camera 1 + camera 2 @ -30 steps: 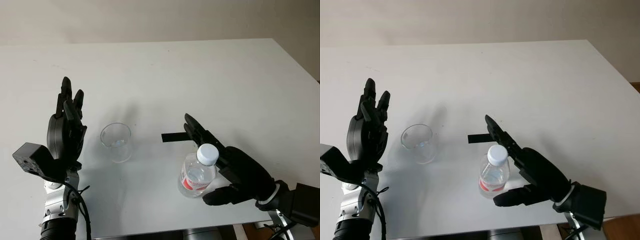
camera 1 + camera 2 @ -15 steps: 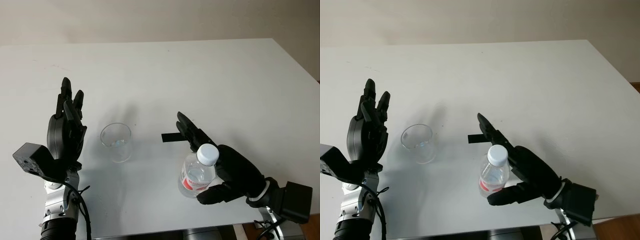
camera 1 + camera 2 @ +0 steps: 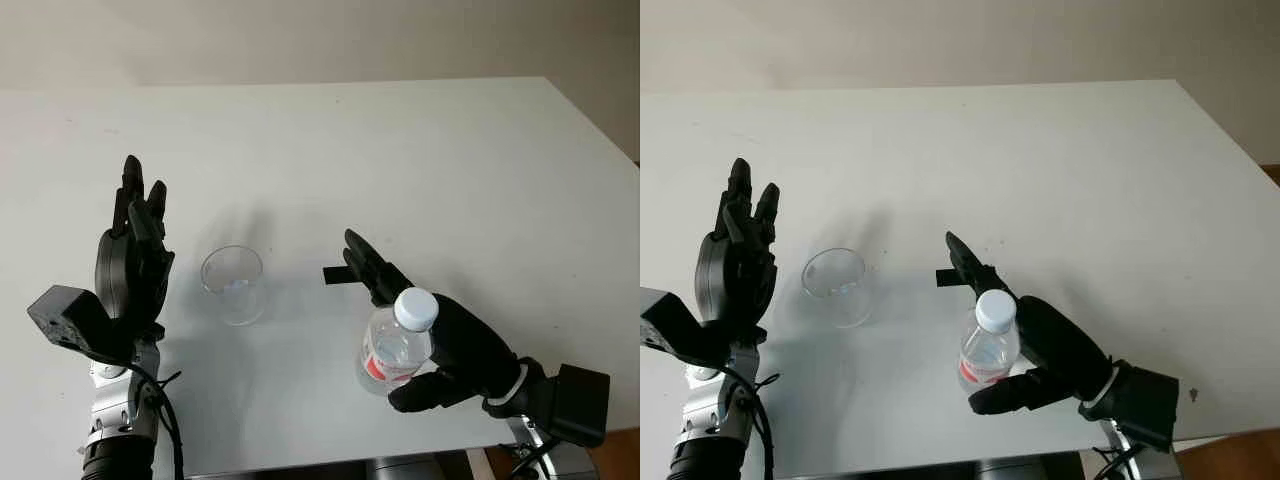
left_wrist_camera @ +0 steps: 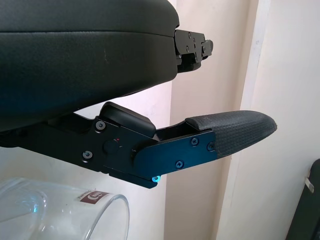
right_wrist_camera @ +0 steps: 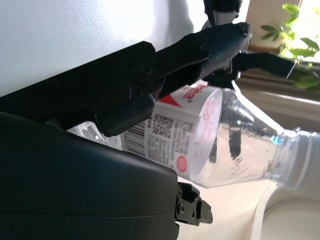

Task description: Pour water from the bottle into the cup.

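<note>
A clear plastic bottle with a white cap and red label stands upright near the table's front edge. In the right wrist view the bottle lies close against the palm. My right hand is pressed up beside it on its right. Its fingers reach straight past the bottle's far side and the thumb sits low by the base, uncurled. An empty glass cup stands to the left of the bottle. My left hand is held upright and open, just left of the cup and apart from it.
A short black tape mark lies on the white table between cup and bottle, under my right fingers. The table's front edge runs close below the bottle.
My right hand has slid left and in against the bottle, its fingers now reaching further past it. Bottle, cup and left hand have not moved.
</note>
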### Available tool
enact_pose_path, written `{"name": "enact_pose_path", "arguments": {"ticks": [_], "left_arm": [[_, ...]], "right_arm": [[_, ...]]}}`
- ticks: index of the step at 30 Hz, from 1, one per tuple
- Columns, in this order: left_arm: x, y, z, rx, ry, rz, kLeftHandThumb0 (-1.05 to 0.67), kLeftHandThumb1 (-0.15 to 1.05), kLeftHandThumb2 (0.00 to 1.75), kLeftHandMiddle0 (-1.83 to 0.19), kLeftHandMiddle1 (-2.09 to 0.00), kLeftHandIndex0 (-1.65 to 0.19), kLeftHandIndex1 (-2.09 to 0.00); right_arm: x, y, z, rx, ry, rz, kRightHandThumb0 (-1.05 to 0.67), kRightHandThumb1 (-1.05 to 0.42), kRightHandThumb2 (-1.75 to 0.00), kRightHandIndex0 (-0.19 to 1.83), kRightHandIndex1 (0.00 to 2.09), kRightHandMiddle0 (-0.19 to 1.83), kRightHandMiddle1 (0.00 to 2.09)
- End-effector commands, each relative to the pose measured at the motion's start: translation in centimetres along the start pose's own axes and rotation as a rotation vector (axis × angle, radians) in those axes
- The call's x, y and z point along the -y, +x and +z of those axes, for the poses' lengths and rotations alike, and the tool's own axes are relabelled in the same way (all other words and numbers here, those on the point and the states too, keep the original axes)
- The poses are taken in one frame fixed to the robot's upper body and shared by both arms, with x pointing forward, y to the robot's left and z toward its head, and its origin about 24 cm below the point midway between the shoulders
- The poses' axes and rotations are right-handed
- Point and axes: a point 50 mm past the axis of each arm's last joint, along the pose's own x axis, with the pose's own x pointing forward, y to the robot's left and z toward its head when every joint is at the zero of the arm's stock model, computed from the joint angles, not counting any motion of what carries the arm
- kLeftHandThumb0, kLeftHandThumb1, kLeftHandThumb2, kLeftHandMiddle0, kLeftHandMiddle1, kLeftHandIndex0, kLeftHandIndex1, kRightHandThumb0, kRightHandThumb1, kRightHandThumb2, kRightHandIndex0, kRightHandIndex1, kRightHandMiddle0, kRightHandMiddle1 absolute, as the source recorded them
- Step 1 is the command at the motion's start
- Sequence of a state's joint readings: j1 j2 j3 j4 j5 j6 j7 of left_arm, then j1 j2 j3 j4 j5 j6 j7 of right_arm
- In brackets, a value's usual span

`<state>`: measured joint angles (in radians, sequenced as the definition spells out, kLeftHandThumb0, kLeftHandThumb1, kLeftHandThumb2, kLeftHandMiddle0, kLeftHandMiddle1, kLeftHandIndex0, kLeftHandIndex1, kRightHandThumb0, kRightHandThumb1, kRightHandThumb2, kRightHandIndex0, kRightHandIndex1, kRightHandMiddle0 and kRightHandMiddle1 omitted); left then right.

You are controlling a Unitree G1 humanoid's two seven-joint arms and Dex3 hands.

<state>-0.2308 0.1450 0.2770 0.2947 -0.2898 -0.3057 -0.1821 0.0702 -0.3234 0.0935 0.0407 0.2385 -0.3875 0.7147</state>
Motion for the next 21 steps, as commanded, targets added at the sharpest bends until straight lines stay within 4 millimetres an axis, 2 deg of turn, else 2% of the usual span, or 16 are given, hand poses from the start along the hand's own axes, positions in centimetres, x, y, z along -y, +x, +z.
{"name": "enact_pose_path", "arguments": {"ticks": [1, 3, 4, 5, 6, 7, 9, 10, 12, 14, 21], "left_arm": [[0.1, 0.2, 0.3, 0.018, 0.001, -0.01, -0.87, 1.05, 0.69, 0.19, -0.4, 0.04, 0.0], [0.1, 0.2, 0.3, 0.017, 0.003, -0.006, -0.87, 1.05, 0.69, 0.19, -0.41, 0.04, 0.0], [0.1, 0.2, 0.3, 0.018, 0.004, -0.005, -0.88, 1.05, 0.69, 0.19, -0.41, 0.04, 0.0], [0.1, 0.2, 0.3, 0.019, 0.003, -0.006, -0.88, 1.05, 0.69, 0.19, -0.41, 0.04, 0.0], [0.1, 0.2, 0.3, 0.019, 0.002, -0.006, -0.88, 1.05, 0.69, 0.19, -0.42, 0.04, 0.0], [0.1, 0.2, 0.3, 0.02, 0.0, -0.004, -0.88, 1.05, 0.69, 0.19, -0.42, 0.03, 0.0], [0.2, 0.2, 0.3, 0.019, -0.003, -0.002, -0.88, 1.05, 0.68, 0.19, -0.43, 0.03, 0.0], [0.2, 0.2, 0.3, 0.018, -0.003, -0.001, -0.88, 1.05, 0.68, 0.19, -0.42, 0.04, 0.0], [0.2, 0.2, 0.3, 0.021, 0.002, -0.001, -0.88, 1.05, 0.69, 0.19, -0.42, 0.04, 0.0], [0.3, 0.1, 0.4, 0.026, 0.004, -0.001, -0.87, 1.05, 0.7, 0.19, -0.43, 0.04, 0.0], [0.3, 0.2, 0.4, 0.025, 0.004, 0.0, -0.89, 1.05, 0.69, 0.19, -0.44, 0.04, 0.0]], "right_arm": [[0.2, 0.1, 0.2, -0.014, -0.005, -0.024, -0.76, -0.9, -0.04, 0.17, 0.13, 0.14, 0.16], [0.1, 0.1, 0.2, -0.034, 0.02, -0.045, -0.64, -0.89, -0.05, 0.36, 0.23, 0.34, 0.29], [0.1, 0.1, 0.1, -0.041, 0.033, -0.051, -0.58, -0.92, -0.05, 0.35, 0.51, 0.38, 0.48], [0.0, 0.1, -0.1, -0.048, 0.033, -0.058, -0.52, -0.96, -0.06, 0.27, 0.95, 0.32, 0.87], [-0.1, 0.1, -0.1, -0.052, 0.03, -0.062, -0.49, -0.98, -0.06, 0.19, 1.28, 0.24, 1.23], [-0.2, 0.1, -0.2, -0.056, 0.023, -0.065, -0.48, -1.0, -0.06, 0.13, 1.51, 0.14, 1.53], [-0.3, 0.2, -0.3, -0.065, 0.011, -0.07, -0.48, -1.02, -0.05, 0.08, 1.7, 0.08, 1.74], [-0.4, 0.2, -0.3, -0.066, 0.007, -0.074, -0.48, -1.01, -0.05, 0.03, 1.91, 0.05, 1.87], [-0.5, 0.3, -0.3, -0.075, -0.024, -0.075, -0.49, -1.01, -0.05, 0.03, 2.05, 0.0, 2.02], [-0.6, 0.3, -0.2, -0.089, -0.06, -0.078, -0.48, -1.01, -0.05, 0.08, 2.08, 0.0, 2.08], [-1.2, 0.2, -0.2, -0.063, -0.095, -0.071, -0.5, -1.04, -0.1, 0.18, 2.09, 0.07, 2.09]]}}
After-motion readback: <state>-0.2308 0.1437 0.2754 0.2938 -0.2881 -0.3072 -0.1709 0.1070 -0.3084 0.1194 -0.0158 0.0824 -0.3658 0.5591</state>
